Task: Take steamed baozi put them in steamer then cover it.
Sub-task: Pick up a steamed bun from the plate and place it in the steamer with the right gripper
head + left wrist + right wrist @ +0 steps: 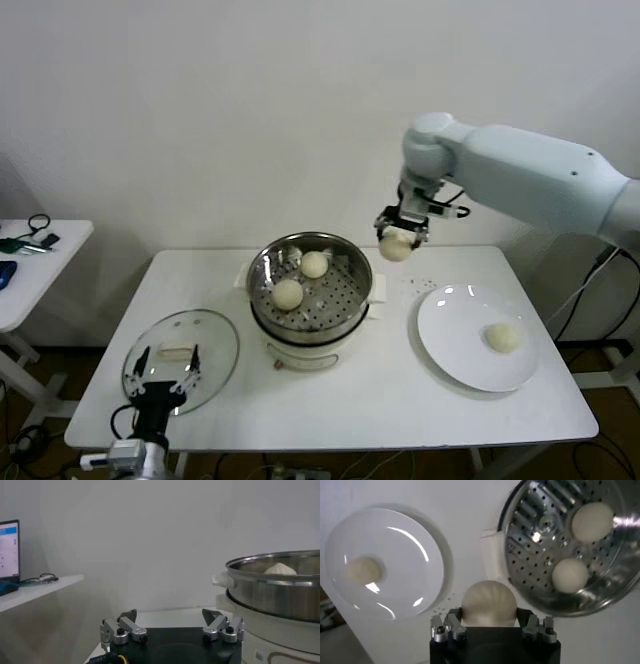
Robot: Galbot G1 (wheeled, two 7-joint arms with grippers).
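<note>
The left gripper (160, 392) waits spread wide over the cover (180, 360), well clear of the steamer (310, 290). The right gripper (398, 240), clamped on a baozi (397, 247), hangs just beyond the steamer's rim on the plate (478, 340) side, so the basket lies toward the robot's left.

Steamed baozi (287, 293): cream-white, plain, four in all. Steamer (345, 297): shiny silver steel basket, floor patterned with rows of small round holes; pot base (330, 348) cream-white. Cover (215, 352): clear glass, metal-grey rim, cream-white bar handle. Plate (455, 335): glossy white, unpatterned. Table (380, 400): white. Right gripper (494, 628): black body, silver-grey fingers. Right arm (530, 170): pale blue-white shell. Left gripper (172, 629): black, silver fingers. Wall (250, 100): off-white.
</note>
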